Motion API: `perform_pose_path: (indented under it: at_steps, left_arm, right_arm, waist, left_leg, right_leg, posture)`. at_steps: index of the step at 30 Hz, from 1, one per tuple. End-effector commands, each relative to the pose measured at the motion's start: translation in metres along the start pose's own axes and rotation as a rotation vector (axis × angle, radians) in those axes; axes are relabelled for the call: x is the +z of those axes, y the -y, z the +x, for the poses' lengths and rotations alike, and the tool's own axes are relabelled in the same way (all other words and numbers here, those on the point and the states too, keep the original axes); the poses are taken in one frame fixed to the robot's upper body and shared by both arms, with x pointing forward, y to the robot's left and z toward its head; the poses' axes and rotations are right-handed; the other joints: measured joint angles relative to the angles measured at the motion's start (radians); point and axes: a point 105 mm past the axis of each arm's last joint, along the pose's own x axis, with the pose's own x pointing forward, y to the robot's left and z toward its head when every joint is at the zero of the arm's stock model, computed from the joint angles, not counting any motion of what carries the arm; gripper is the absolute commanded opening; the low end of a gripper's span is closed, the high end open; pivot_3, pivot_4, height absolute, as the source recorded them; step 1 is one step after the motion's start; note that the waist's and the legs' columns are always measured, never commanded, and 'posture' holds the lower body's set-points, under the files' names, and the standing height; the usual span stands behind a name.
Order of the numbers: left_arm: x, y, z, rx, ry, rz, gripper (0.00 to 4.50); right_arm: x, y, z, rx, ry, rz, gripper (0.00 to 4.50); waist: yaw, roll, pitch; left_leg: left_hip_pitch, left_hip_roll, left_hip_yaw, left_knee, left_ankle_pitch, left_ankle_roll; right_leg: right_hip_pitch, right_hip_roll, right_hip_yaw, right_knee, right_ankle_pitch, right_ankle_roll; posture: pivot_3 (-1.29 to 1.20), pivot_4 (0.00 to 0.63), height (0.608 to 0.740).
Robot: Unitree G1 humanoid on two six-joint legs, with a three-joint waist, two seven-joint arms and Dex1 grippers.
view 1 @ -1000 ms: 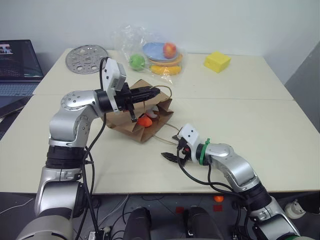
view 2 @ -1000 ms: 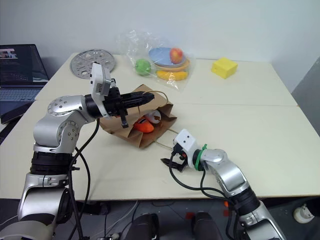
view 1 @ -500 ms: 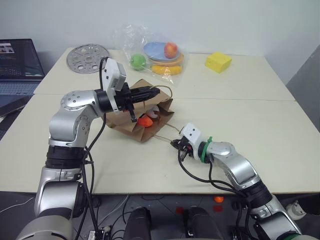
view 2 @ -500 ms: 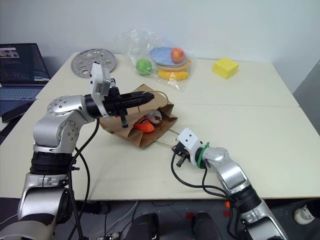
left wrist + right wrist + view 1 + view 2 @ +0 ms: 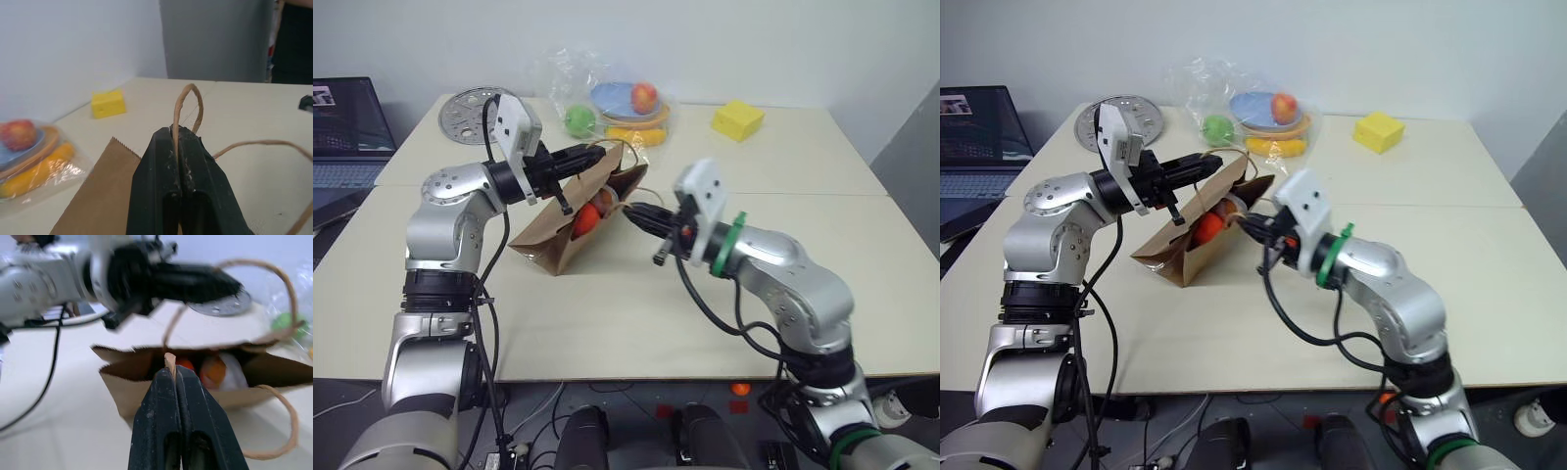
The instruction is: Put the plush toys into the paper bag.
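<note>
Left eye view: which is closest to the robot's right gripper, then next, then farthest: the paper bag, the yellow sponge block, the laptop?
1. Paper bag: right at the right gripper, which pinches its handle.
2. Yellow sponge block: farther back on the table, toward the right.
3. Laptop: far left edge.

Head stereo pair looking down over table, wrist cameras close along fingers — all share paper bag
</note>
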Motion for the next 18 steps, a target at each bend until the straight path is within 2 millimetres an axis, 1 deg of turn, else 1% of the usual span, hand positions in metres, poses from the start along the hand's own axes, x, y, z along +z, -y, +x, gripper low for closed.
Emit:
perform_pose_path:
  at_steps: [1,2,4,7,9,12,13,14,15,18]
  left_arm:
    - [0.017,-0.008,-0.006,0.049,0.038,0.060,0.00]
    - [0.015,-0.009,-0.008,0.056,0.030,0.063,0.00]
    - [0.009,-0.012,-0.017,0.086,0.007,0.068,0.00]
    - [0.008,-0.021,-0.035,0.180,-0.014,0.090,0.00]
    - [0.009,-0.026,-0.044,0.228,-0.027,0.108,0.00]
    - [0.009,-0.027,-0.052,0.258,-0.034,0.113,0.00]
    - [0.009,-0.027,-0.058,0.268,-0.039,0.107,0.00]
    - [0.009,-0.027,-0.063,0.276,-0.043,0.103,0.42]
    - [0.010,-0.025,-0.068,0.278,-0.045,0.102,0.60]
    - [0.017,-0.022,-0.080,0.302,-0.041,0.116,1.56]
  right_arm:
    - [0.017,-0.003,0.013,0.023,0.058,-0.046,0.02]
    - [0.016,-0.003,0.016,0.030,0.058,-0.048,0.02]
    - [0.012,-0.003,0.027,0.032,0.050,-0.068,0.02]
    - [0.008,0.001,0.042,0.021,0.051,-0.110,0.02]
    - [0.007,0.003,0.045,0.015,0.061,-0.140,0.02]
    - [0.008,0.005,0.047,0.014,0.076,-0.159,0.02]
    - [0.009,0.004,0.047,0.029,0.085,-0.161,0.38]
    - [0.010,0.004,0.047,0.040,0.091,-0.162,0.60]
    - [0.012,0.004,0.047,0.047,0.098,-0.167,0.87]
    - [0.018,0.005,0.044,0.070,0.122,-0.169,2.01]
  waist:
    - [0.000,0.000,0.000]
    - [0.001,0.000,0.000]
    - [0.000,0.000,0.000]
    - [-0.002,0.000,0.000]
    - [-0.002,0.000,0.000]
    - [0.000,0.000,0.000]
    - [-0.001,0.000,0.000]
    - [-0.001,0.000,0.000]
    - [-0.002,0.000,0.000]
    - [-0.002,0.000,0.000]
  left_leg:
    - [0.000,0.000,0.001,0.000,0.000,0.000]
    - [0.000,0.000,0.001,0.000,0.000,0.000]
    - [0.000,0.000,0.001,0.000,0.000,0.000]
    - [0.000,0.000,0.001,0.000,0.000,0.000]
    - [0.000,0.001,0.001,0.000,0.000,0.000]
    - [0.000,0.001,0.001,0.000,0.000,0.000]
    - [0.000,0.001,0.001,0.000,0.000,0.000]
    - [0.000,0.001,0.002,0.000,0.000,0.000]
    - [0.000,0.001,0.002,-0.001,0.000,0.000]
    - [0.000,0.001,0.002,-0.001,0.000,-0.001]
  right_leg:
    - [0.000,0.000,0.000,0.000,0.000,0.000]
    - [0.000,-0.001,0.000,-0.001,0.000,0.000]
    - [0.000,-0.001,0.000,-0.001,0.000,0.000]
    - [0.000,-0.001,0.000,0.000,0.000,0.000]
    - [-0.001,0.000,0.000,0.001,0.000,0.000]
    - [-0.001,0.000,0.000,0.000,0.000,0.000]
    - [0.000,0.000,0.000,0.000,0.000,0.000]
    - [0.000,-0.001,0.000,0.000,0.000,0.000]
    - [0.000,-0.001,0.000,0.000,0.000,0.000]
    - [-0.001,-0.001,0.000,0.000,0.000,0.000]
  posture:
    - [0.00,0.150,0.740]
    - [0.00,0.150,0.740]
    - [0.00,0.150,0.740]
    - [0.00,0.150,0.740]
    - [0.00,0.150,0.740]
    - [0.00,0.150,0.740]
    - [0.00,0.150,0.740]
    - [0.00,0.150,0.740]
    - [0.00,0.150,0.740]
    - [0.00,0.150,0.740]
